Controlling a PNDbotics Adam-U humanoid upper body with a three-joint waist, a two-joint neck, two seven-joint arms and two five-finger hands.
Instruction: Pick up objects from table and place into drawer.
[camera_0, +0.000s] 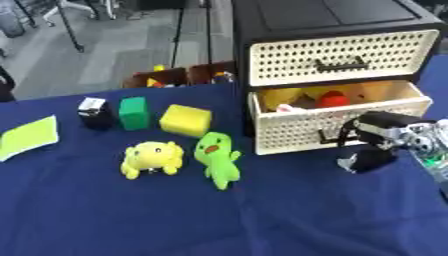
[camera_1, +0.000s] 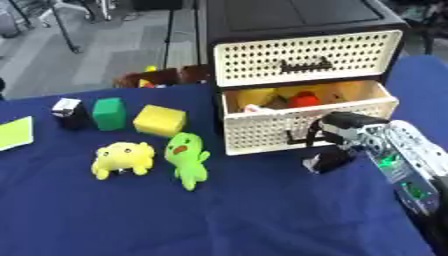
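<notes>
Blue cloth (camera_0: 289, 215) bears plush toys, perforated drawer (camera_0: 337, 125).

The table (camera_0: 131, 220) is covered with a matt dark blue cloth. The drawer (camera_0: 341, 125) front is made of cream perforated plastic, set in a smooth black plastic cabinet (camera_0: 324, 17). The yellow toy (camera_0: 152, 158) and the green toy (camera_0: 217, 158) look soft and plush. The yellow block (camera_0: 185, 120) looks spongy and matt. The right hand (camera_1: 337, 142) is seen in black plastic, its forearm in silver metal.
</notes>
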